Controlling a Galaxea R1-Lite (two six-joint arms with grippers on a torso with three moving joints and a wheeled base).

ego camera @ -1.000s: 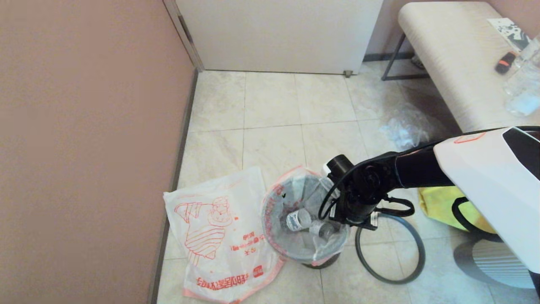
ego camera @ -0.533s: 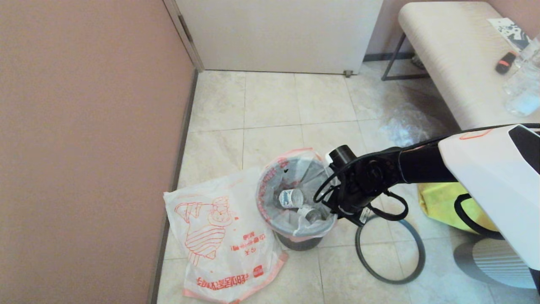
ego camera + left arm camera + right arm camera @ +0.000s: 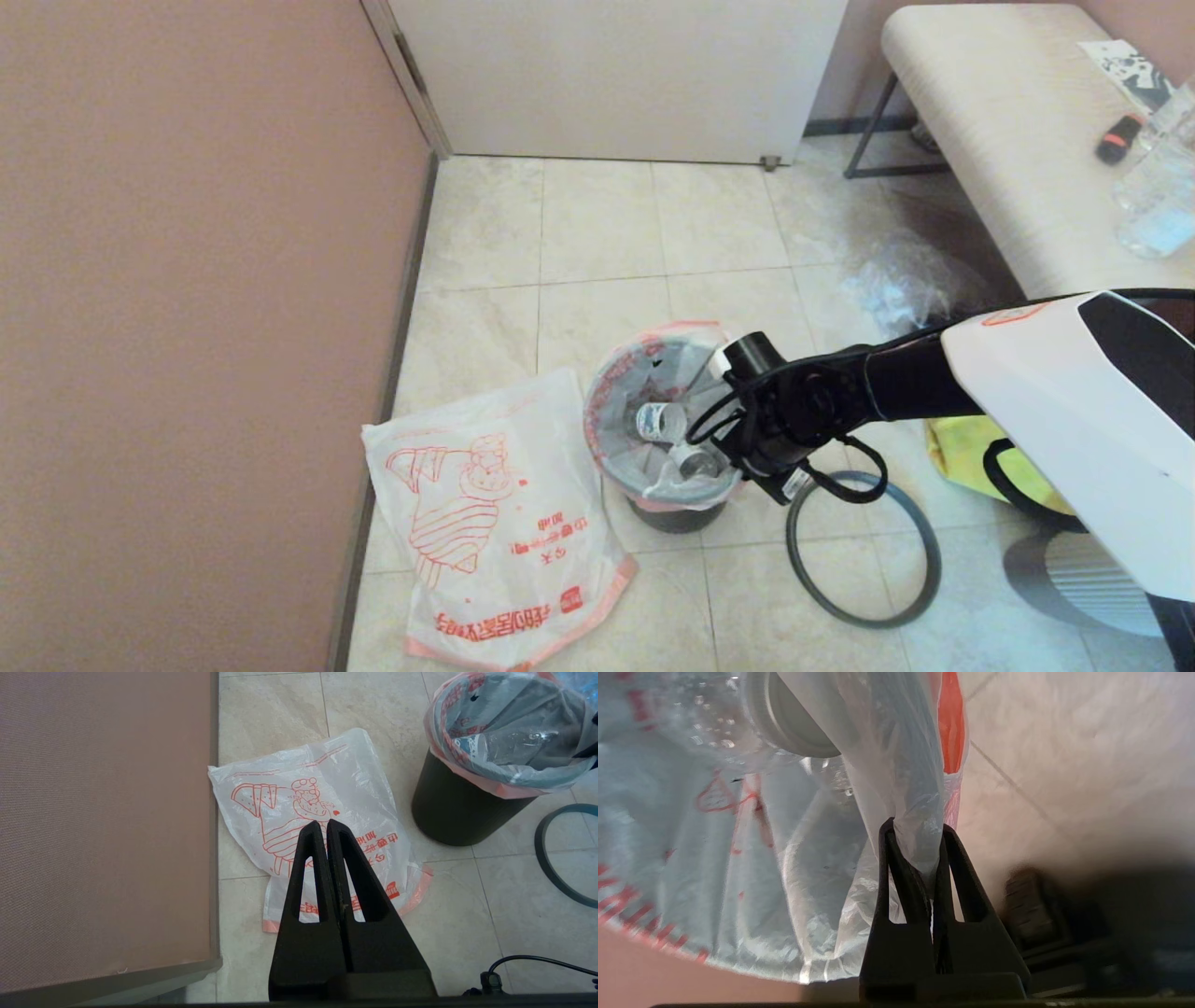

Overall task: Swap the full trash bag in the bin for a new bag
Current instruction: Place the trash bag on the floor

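Glossy beige tile floor (image 3: 597,233), pink wall. Right gripper (image 3: 917,828) pinches crinkly full trash bag (image 3: 653,420) in round black bin (image 3: 460,812). Left gripper (image 3: 324,823) closed above flat new bag (image 3: 485,513).

We see the full trash bag (image 3: 653,425), translucent white with pink-red edges and red print, seated in the bin (image 3: 674,516), a small round black bucket standing upright on the tiled floor; clear bottles lie inside it. The bin's thin grey hoop rim (image 3: 864,551) lies separately on the floor just beside it. The new bag (image 3: 495,523), flat, bearing a red line-drawn figure, lies against the bin's other side.
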